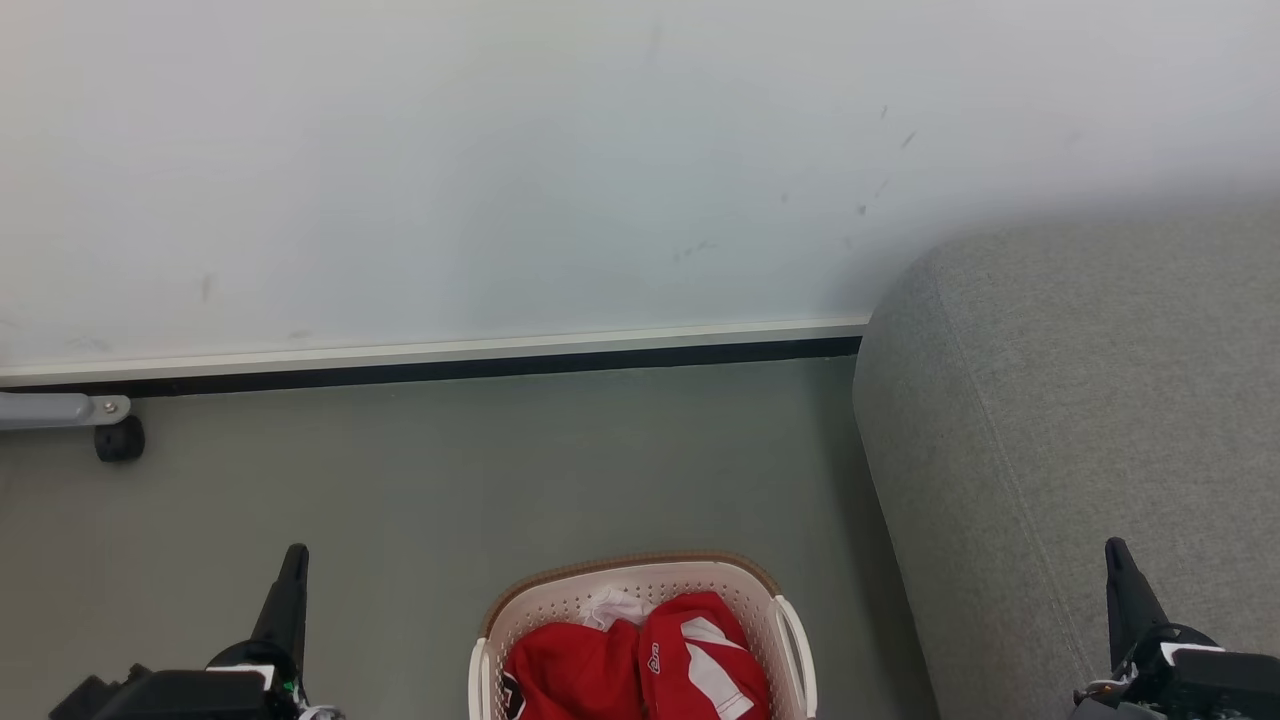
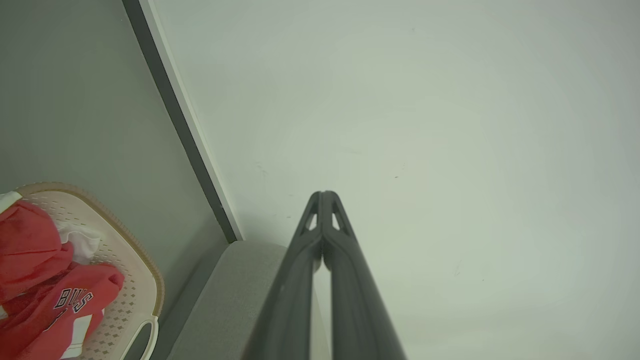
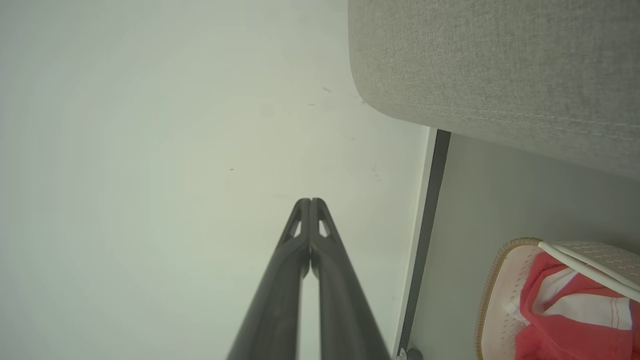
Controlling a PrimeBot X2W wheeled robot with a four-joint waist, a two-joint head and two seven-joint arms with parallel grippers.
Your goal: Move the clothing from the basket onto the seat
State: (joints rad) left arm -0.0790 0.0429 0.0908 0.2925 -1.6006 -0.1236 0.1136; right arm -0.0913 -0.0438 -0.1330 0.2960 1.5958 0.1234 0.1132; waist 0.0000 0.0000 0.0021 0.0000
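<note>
Filling the basket: the clothing (image 1: pixel 620 670), red with white panels, heaped in the basket (image 1: pixel 560 600) at near centre.
Seat: the seat (image 1: pixel 1080 420) stands right of the basket, a strip of floor (image 1: pixel 450 480) between their edges.
Left gripper (image 1: pixel 296 565): fingers pressed together, over floor left of the basket.
Right gripper (image 1: pixel 1118 560): fingers pressed together, over the seat's near part.
Open room: floor runs from the basket's brown rim to the far skirting (image 1: pixel 450 365).

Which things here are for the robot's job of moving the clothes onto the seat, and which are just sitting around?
For the job:
red clothing
white basket holding it
grey seat to the basket's right

Just sitting around:
black wheel on a grey bar
floor
wall
</note>
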